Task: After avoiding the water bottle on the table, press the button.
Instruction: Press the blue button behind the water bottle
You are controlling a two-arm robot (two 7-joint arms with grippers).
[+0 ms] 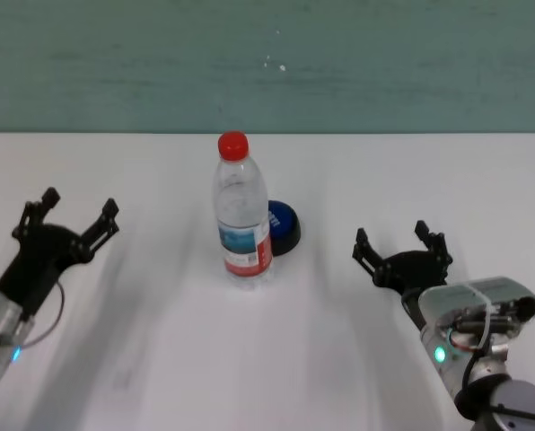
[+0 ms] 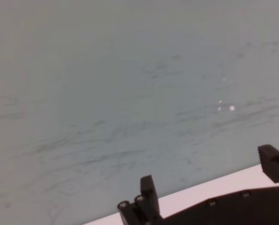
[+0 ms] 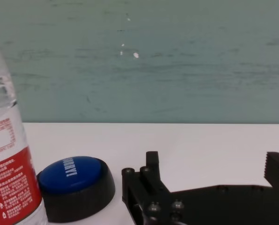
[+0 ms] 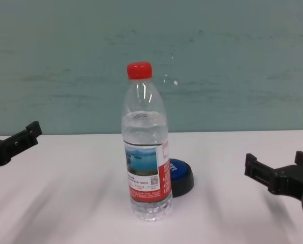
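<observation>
Head view, near to far. Lower right corner: the right arm's grey wrist housing w/ a green light; just above it the right gripper (image 1: 402,244) – black fingers spread wide, nothing between them, right of centre frame. Lower left: left arm coming in from the edge, its left gripper (image 1: 68,208) at mid-left, fingers also spread apart & empty.

Centre frame, between the two grippers and well apart from both: the water bottle (image 1: 241,211) stands upright on the table (image 1: 160,359), red cap on, red-and-white label low on the body. Just behind it and a bit to the right sits the button (image 1: 284,228) – blue dome on black base, its left part hidden by the bottle.

Chest view: bottle (image 4: 145,152) centre, water filling most of it, lake picture on the label; button (image 4: 180,176) peeks out at its lower right, close beside the base – can't tell if touching. Right gripper (image 4: 279,175) at right edge, left gripper (image 4: 11,142) at left edge.

Right wrist view: button (image 3: 75,186) lower left, white lettering on the dome, bottle (image 3: 11,173) at the left edge overlapping it. Beyond the table's far edge, a teal wall (image 1: 267,63) across the top of the frame.
</observation>
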